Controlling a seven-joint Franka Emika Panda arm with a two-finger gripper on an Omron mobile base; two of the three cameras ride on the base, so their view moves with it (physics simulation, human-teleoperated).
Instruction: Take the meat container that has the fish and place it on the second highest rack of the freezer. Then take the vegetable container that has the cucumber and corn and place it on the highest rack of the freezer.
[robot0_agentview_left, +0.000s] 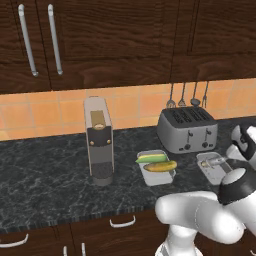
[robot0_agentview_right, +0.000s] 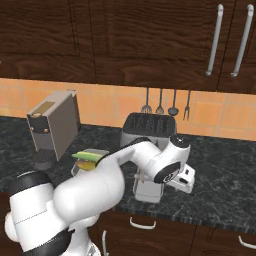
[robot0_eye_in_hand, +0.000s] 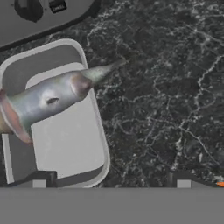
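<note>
Fingers (robot0_eye_in_hand: 38, 183) stand wide apart and hold nothing; the two dark tips rise at 7 and 5 o'clock of the hand view, and the gripper (robot0_eye_in_hand: 111, 181) hangs above the counter (robot0_eye_in_hand: 166, 87) with its midpoint just off the right rim of the meat container (robot0_eye_in_hand: 65, 144). One tip sits over that tray's lower wall, the other over bare dark stone.

Fish (robot0_eye_in_hand: 52, 98): silvery grey, lying slantwise in the tray, its narrow end poking past the rim toward 1 o'clock. In the left base view the same tray (robot0_agentview_left: 212, 167) lies at about 4 o'clock, in front of the toaster (robot0_agentview_left: 188, 131), with the wrist beside it at 3 o'clock.

Vegetable container (robot0_agentview_left: 159, 169): on the counter near frame centre of the left base view, between the coffee machine (robot0_agentview_left: 98, 140) and the toaster. Cucumber (robot0_agentview_left: 151, 158) and corn (robot0_agentview_left: 160, 166) lie side by side across it, the cucumber behind. Untouched, by the look of it.

Progress, as a judgement: neither half of the task is done. Both trays rest on the counter, nothing is gripped, and the first pickup is at the approach stage. Left to do: grasp the fish tray, carry it to the second highest rack, then repeat with the vegetable tray for the highest rack.

Writing: none readable. A small black button on the toaster front at 11 o'clock of the hand view carries marks too blurred to make out. Coffee machine shows a gold panel, no legible label.
</note>
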